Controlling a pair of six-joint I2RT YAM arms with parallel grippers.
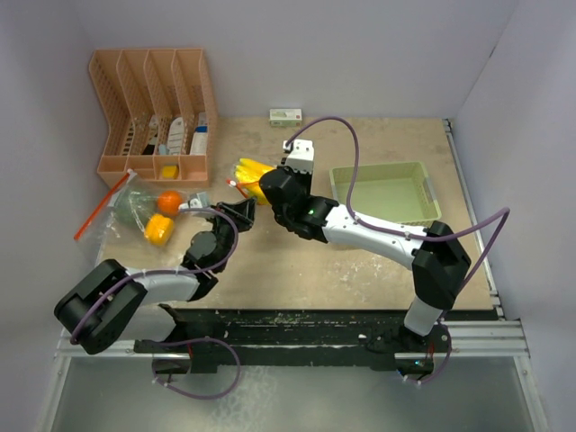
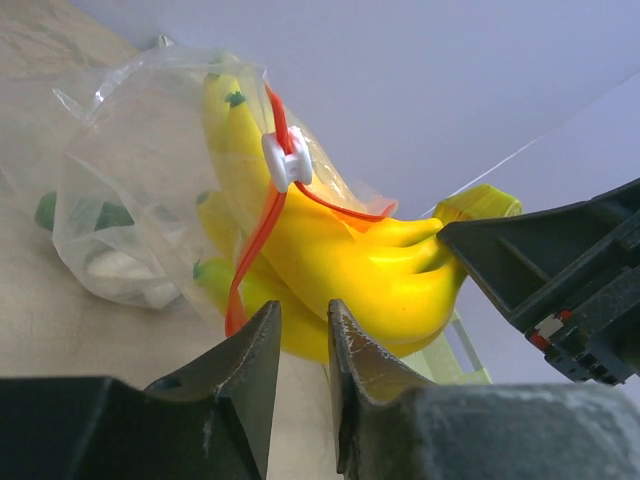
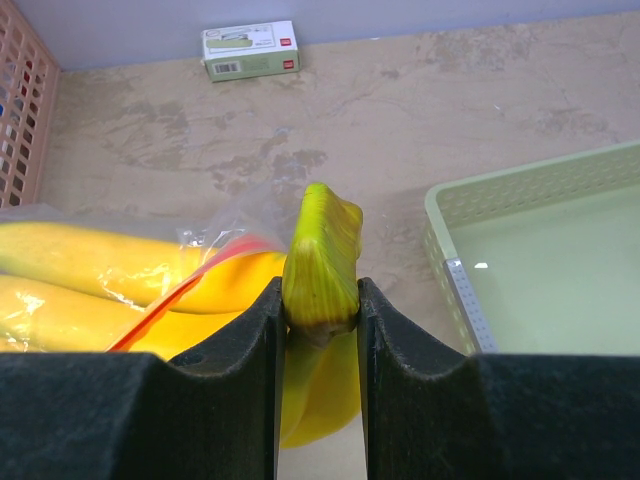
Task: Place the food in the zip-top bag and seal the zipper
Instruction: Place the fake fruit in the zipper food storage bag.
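From above, you lose much of the bananas (image 1: 250, 171) under the right arm (image 1: 360, 229), and the left pincer (image 1: 243, 209) is too small to read at its tips. In its wrist view, bag (image 2: 130, 150) film blurs a white piece (image 2: 125, 272) and green bits (image 2: 100, 215), perhaps produce. You cannot tell whether film sits between those jaws. The tray (image 3: 520, 185) runs off the right wrist picture's edge.

The whole desk (image 1: 342, 270) is viewed from above and behind the arms. The bananas (image 2: 350, 270), shared by all views, are seen very close from both wrists: from low and tilted upward on the left, and facing far on the right.
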